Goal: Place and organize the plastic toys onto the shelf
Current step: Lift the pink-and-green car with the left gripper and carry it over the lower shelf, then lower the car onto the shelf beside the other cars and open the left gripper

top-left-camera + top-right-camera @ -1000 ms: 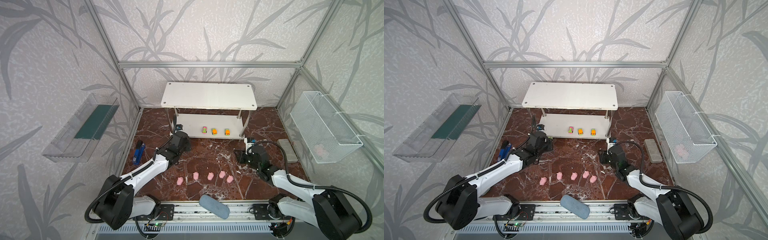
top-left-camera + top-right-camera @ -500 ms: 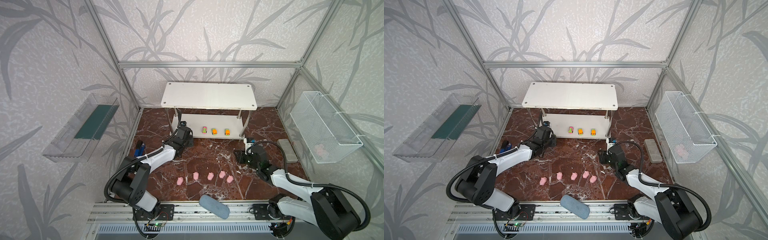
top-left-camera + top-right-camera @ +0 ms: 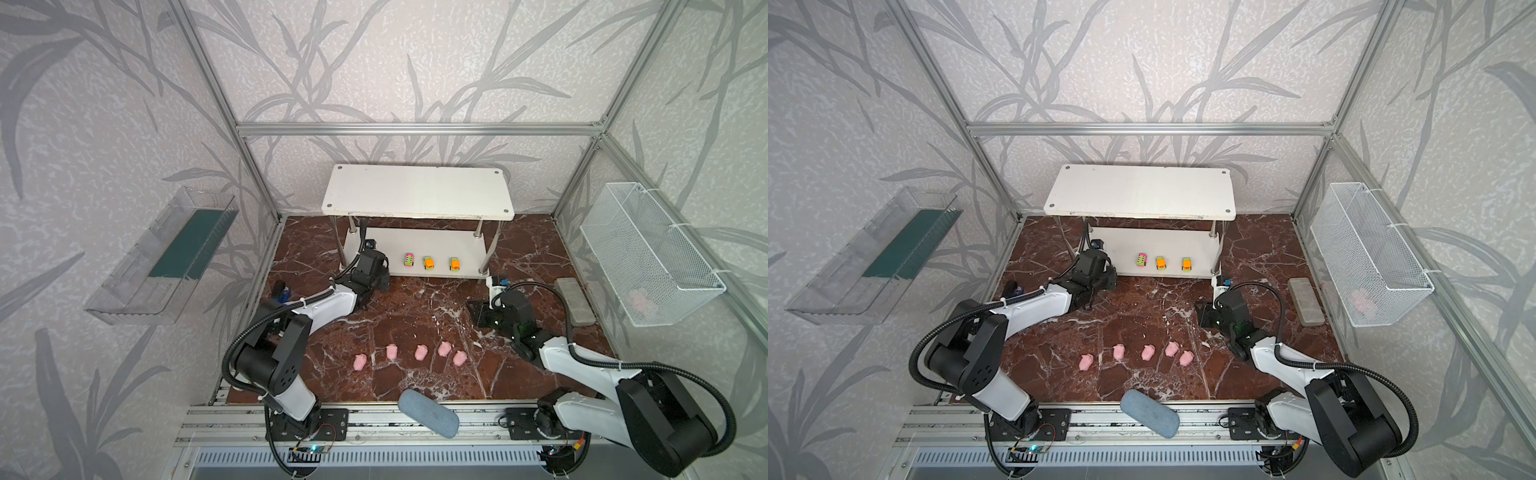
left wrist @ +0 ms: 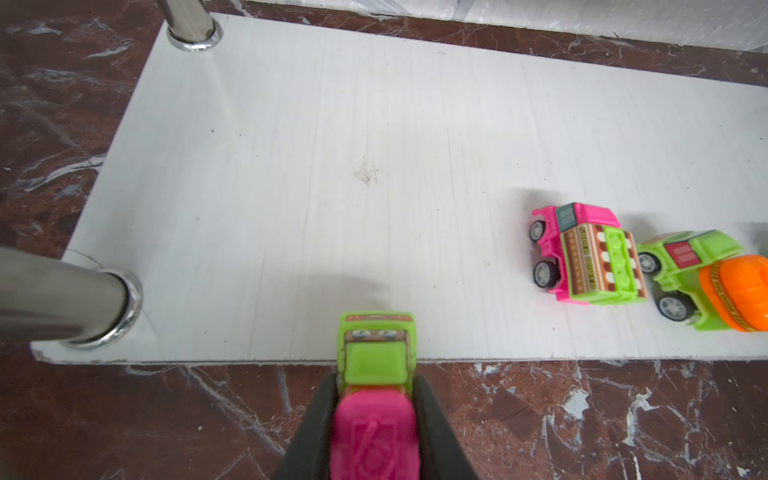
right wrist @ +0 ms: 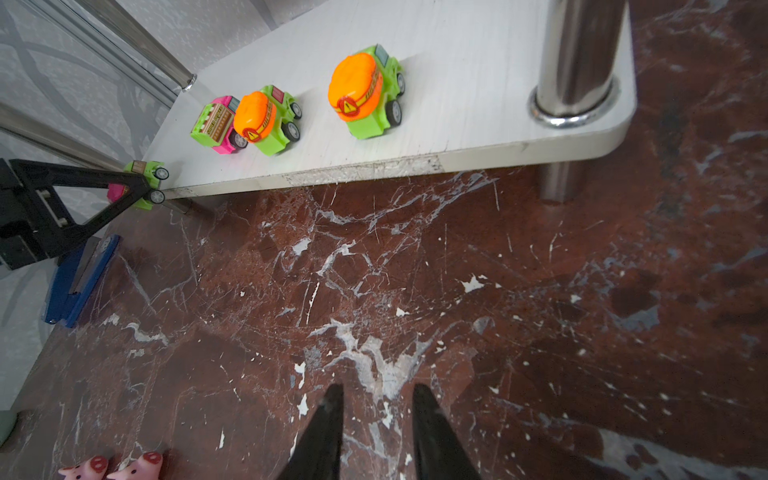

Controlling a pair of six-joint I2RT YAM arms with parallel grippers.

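Shelf [image 3: 417, 195], lower board, front edge: three cars parked, one pink-and-green car [image 3: 409, 260] and two orange-and-green cars [image 3: 428, 263]. Fourth car [image 4: 376, 365] clamped in left gripper [image 4: 374, 384] jaws, nose over that edge near the left front corner. Five pigs [image 3: 420, 352] in a row on worktop [image 3: 415, 307], toward its front edge. Right gripper [image 5: 376, 399] jaws apart, empty.

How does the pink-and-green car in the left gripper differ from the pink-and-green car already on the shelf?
The gripped car is clamped in the left gripper; the shelf car stands free on its wheels. The gripped car is at the front edge of the lower board, partly overhanging it; the shelf car is fully on the board, next to an orange car. Both have the same pink-and-green colours.
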